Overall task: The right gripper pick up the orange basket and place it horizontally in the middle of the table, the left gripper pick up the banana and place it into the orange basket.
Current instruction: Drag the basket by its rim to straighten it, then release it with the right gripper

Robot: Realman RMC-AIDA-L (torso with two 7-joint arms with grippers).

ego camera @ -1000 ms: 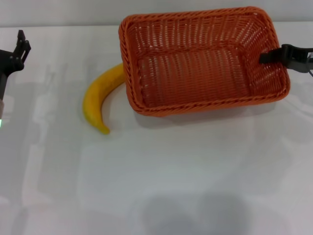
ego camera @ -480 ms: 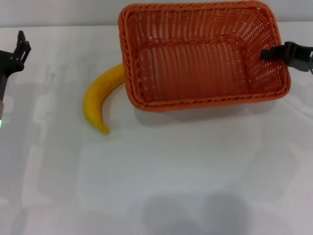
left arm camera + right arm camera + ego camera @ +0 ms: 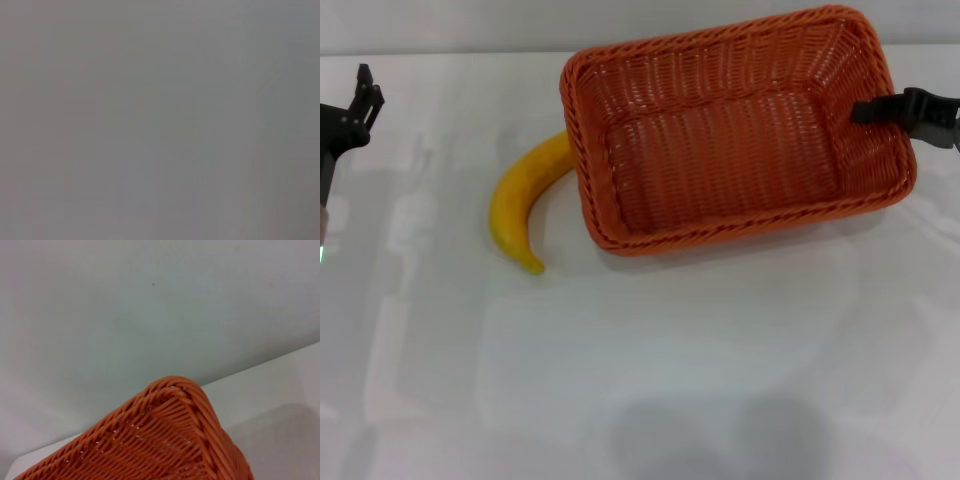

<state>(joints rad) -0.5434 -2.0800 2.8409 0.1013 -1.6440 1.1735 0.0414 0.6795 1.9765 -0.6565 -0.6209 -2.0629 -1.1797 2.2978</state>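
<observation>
One banana [image 3: 525,198] beside orange basket [image 3: 650,235]

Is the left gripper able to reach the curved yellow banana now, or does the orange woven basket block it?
Probably yes: the left gripper has bare table between it and the banana; only the banana's far end touches the basket.

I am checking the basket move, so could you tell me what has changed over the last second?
The basket, held at its right rim by the right gripper, has swung: its left end now sits lower and nearer the camera than its right end. The banana, the left gripper and the right gripper stayed put.
</observation>
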